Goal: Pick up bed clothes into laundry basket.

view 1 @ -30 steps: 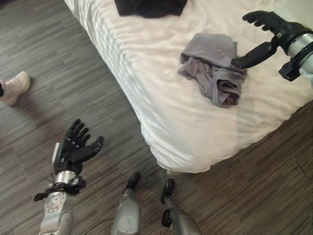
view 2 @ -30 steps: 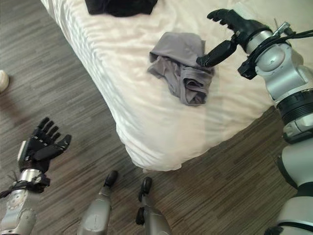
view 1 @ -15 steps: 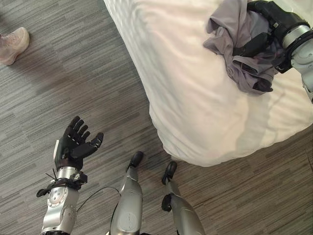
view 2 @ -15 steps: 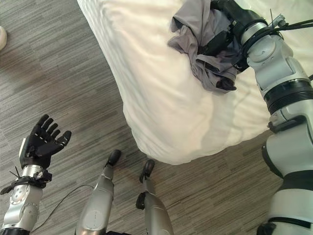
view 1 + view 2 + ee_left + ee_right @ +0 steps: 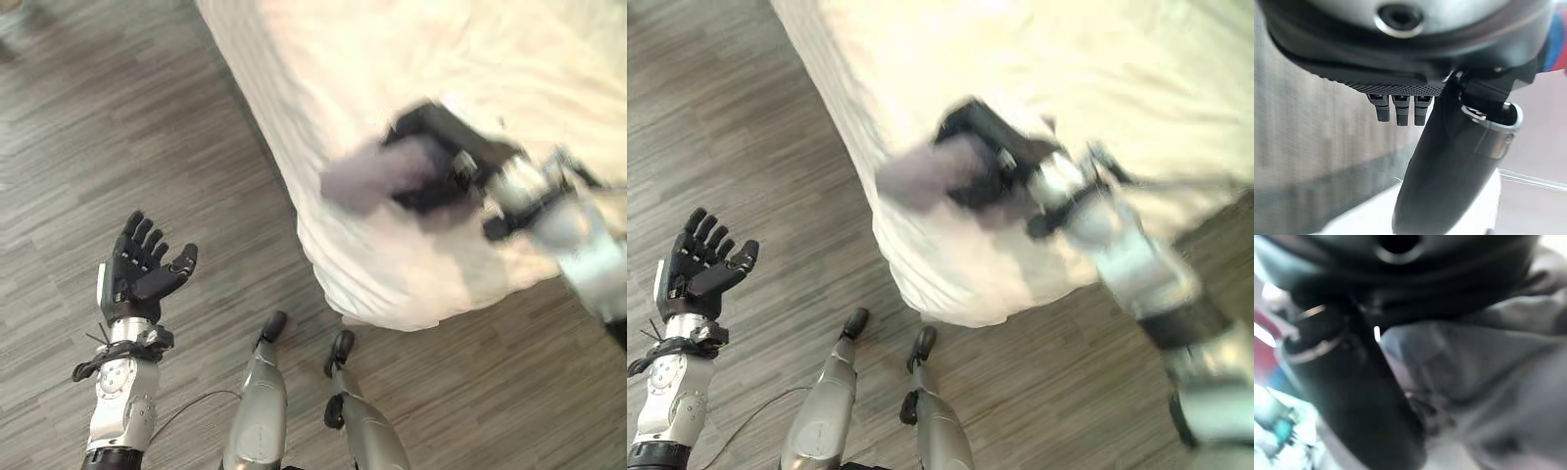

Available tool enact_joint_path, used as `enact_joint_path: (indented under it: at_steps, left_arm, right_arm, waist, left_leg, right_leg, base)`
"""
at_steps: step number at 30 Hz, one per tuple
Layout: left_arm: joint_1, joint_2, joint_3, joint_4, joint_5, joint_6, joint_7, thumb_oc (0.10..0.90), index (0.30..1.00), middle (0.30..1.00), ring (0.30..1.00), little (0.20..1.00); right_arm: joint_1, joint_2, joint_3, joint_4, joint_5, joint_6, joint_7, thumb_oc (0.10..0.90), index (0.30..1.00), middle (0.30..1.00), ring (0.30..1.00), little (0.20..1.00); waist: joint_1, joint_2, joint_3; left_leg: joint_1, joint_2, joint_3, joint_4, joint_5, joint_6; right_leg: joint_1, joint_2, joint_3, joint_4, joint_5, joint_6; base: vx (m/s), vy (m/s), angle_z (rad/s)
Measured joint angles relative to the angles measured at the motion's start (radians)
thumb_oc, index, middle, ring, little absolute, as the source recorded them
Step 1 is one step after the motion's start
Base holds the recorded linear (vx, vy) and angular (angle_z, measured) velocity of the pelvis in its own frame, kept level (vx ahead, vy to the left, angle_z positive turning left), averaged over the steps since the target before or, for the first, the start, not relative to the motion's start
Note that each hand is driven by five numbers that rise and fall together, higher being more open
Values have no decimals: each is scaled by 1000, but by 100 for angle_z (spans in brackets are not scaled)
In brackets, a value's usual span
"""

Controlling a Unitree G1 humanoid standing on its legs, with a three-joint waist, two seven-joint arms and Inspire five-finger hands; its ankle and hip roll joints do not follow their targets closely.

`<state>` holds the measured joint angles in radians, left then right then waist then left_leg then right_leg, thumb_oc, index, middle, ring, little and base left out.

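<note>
Gripping grey garment (image 5: pixel 367 178), right robot hand (image 5: pixel 436 157) above bed (image 5: pixel 294 59) edge

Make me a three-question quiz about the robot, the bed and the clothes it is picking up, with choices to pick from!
1. Where is the grey cloth?
A. in the right hand, over the bed's edge
B. flat on the floor
C. in the left hand

2. What colour is the bed sheet?
A. blue
B. white
C. black

3. How is the left hand?
A. curled round a sock
B. pressed on the bed
C. open, holding nothing, over the floor

Answers:
1. A, the right hand grips the cloth by the bed's edge, and the right wrist view shows cloth against that hand.
2. B, the sheet is white all over.
3. C, its fingers are spread and straight above the wood-look floor.
</note>
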<state>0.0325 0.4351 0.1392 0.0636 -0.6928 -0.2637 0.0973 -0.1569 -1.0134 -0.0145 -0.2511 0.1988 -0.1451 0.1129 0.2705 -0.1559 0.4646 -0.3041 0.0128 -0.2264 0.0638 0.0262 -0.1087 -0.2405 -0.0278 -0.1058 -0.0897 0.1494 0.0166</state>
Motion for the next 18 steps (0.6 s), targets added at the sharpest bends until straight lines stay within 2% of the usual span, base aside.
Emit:
enact_joint_path:
  at_steps: [1,2,4,5,6,8,10,14,18]
  left_arm:
    - [5,-2,6,-2,2,0,0,800,900,900,900,900]
    - [47,-4,35,8,6,-1,5,800,900,900,900,900]
    - [47,-14,43,9,10,3,-1,800,900,900,900,900]
    - [50,-26,69,7,28,3,0,800,900,900,900,900]
    - [41,-28,77,8,29,4,2,800,900,900,900,900]
    - [20,-32,95,15,29,10,2,800,900,900,900,900]
    - [9,-35,103,14,33,10,2,800,900,900,900,900]
    - [-10,-53,102,4,68,9,-1,800,900,900,900,900]
    - [1,-78,100,8,69,9,-4,800,900,900,900,900]
  right_arm:
    - [110,58,-113,-13,11,-14,2,400,300,300,300,300]
    - [167,97,-189,44,35,-2,-31,400,300,300,300,300]
    - [232,120,-321,96,56,0,-43,400,300,300,300,300]
    - [232,162,-404,161,87,4,-82,400,300,300,300,300]
    - [236,163,-435,191,100,5,-108,400,300,300,300,300]
    - [237,166,-522,249,102,5,-141,400,300,300,300,300]
    - [263,170,-566,251,121,2,-183,400,300,300,300,300]
    - [265,169,-625,250,150,-22,-251,400,300,300,300,300]
    - [268,180,-627,250,191,-62,-281,400,300,300,300,300]
  waist:
    - [-12,0,0]
    - [-57,-16,-9]
    - [-103,-20,-26]
    - [-131,-28,-38]
    - [-158,-35,-48]
    - [-197,-32,-57]
    - [-253,-29,-117]
    - [-308,-7,-199]
    - [-336,14,-256]
  left_leg:
    - [21,-5,1,0,-6,10]
    - [66,-17,23,0,-15,26]
    - [76,-29,48,1,-25,30]
    - [87,-34,66,0,-24,35]
    - [93,-36,88,3,-27,40]
    - [131,-39,112,1,-36,57]
    - [150,-41,140,-1,-45,69]
    - [188,-40,189,-7,-57,84]
    - [268,-30,255,-60,-64,93]
  right_leg:
    - [21,-5,1,0,-4,5]
    - [56,-18,8,0,-12,17]
    - [59,-34,33,2,-28,34]
    - [58,-46,53,4,-24,39]
    - [57,-46,69,1,-18,48]
    - [82,-51,103,1,-13,54]
    - [87,-50,131,0,-13,58]
    - [99,-46,178,0,0,59]
    - [129,-37,237,0,-2,64]
  base:
    - [64,88,-18]
    - [113,116,-32]
    - [64,98,-40]
    - [83,107,-47]
    - [105,102,-49]
    - [73,78,-43]
    - [56,83,-46]
    - [22,64,-40]
    - [23,42,-53]
